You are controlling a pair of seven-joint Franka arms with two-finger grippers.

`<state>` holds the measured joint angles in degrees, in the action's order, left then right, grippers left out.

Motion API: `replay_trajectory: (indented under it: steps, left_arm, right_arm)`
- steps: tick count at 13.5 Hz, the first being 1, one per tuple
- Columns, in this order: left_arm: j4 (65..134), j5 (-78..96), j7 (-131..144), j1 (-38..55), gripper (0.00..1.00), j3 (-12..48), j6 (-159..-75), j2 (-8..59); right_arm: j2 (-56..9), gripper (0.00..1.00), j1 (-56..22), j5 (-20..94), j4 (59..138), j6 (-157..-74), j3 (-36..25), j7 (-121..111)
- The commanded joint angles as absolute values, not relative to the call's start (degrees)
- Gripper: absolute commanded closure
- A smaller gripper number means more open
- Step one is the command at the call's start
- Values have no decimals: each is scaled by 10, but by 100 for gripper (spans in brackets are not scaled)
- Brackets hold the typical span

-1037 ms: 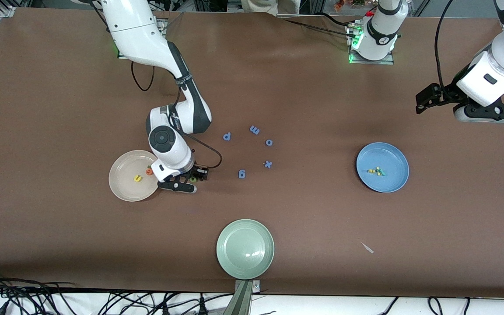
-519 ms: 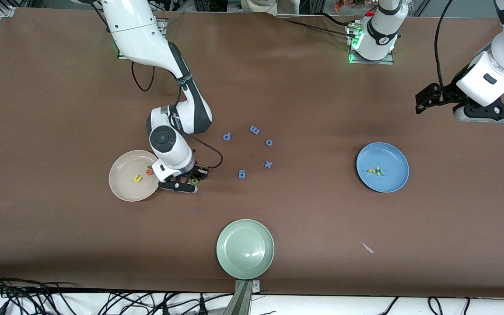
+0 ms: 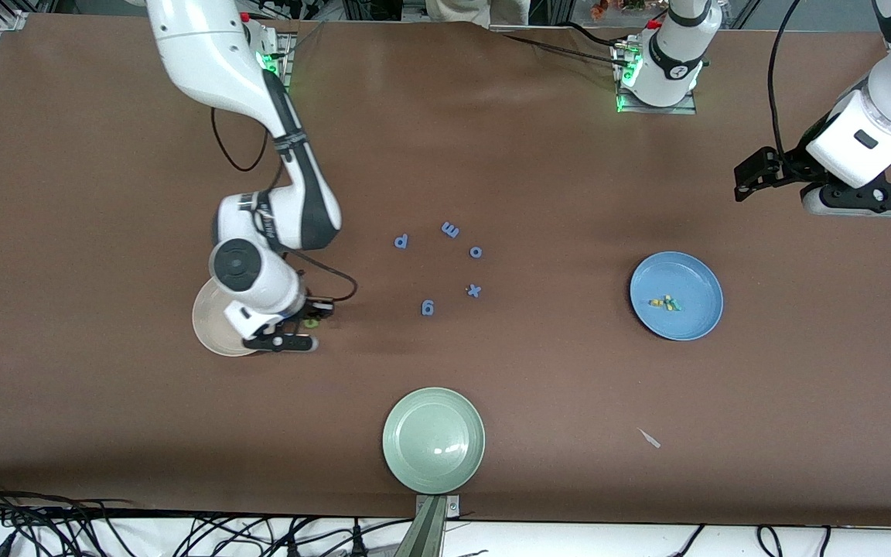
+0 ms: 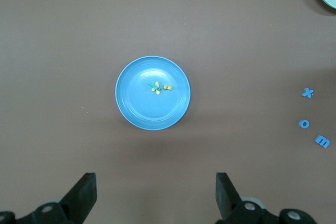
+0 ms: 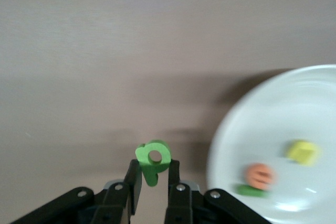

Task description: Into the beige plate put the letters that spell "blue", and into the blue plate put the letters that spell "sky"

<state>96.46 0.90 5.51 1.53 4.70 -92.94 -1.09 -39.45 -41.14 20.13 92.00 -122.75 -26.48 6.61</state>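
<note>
My right gripper [image 5: 154, 169] is shut on the bright green looped b [image 5: 152, 160], which stands up between its fingers. It hangs over the table just beside the rim of the beige plate [image 5: 294, 108]. In that plate lie the yellow u [image 5: 303, 152], the orange e [image 5: 260, 175] and the green l [image 5: 251, 191]. In the front view the right arm covers most of the beige plate [image 3: 209, 329]. The blue plate [image 3: 676, 295] holds the small yellow and teal letters [image 4: 157, 87]. My left gripper [image 4: 156, 192] waits open and empty, high over the left arm's end of the table.
Several all-blue letters lie mid-table: p [image 3: 401, 241], m [image 3: 450, 230], o [image 3: 476, 252], x [image 3: 474, 291] and one more [image 3: 428, 308]. A pale green plate [image 3: 433, 439] sits near the front edge. A white scrap [image 3: 650, 438] lies nearer the camera than the blue plate.
My right gripper closed on the green b and carried it toward the beige plate, and the arm now covers more of that plate. The left arm has not moved.
</note>
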Motion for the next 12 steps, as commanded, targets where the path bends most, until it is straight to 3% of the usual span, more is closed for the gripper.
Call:
replay_trajectory:
  steps: [1, 4, 7, 9, 12]
  left_arm:
    - [954, 23, 45, 14, 0, 48, -917, -11]
    - [953, 23, 45, 15, 0, 48, -917, -11]
    - [949, 23, 45, 16, 0, 48, -917, -11]
    - [949, 23, 45, 16, 0, 48, -917, -11]
    - [949, 23, 45, 16, 0, 48, -917, -11]
  right_arm:
    - [-367, 85, -409, 207, 936, -1171, -311, -39]
    - [-332, 83, -409, 207, 998, -1183, -338, -80]
    - [-309, 74, -410, 207, 1091, -1285, -337, -112]
    - [-311, 49, -411, 208, 1102, -1306, -336, -106]
    - [-311, 44, -413, 211, 1094, -1304, -336, -100]
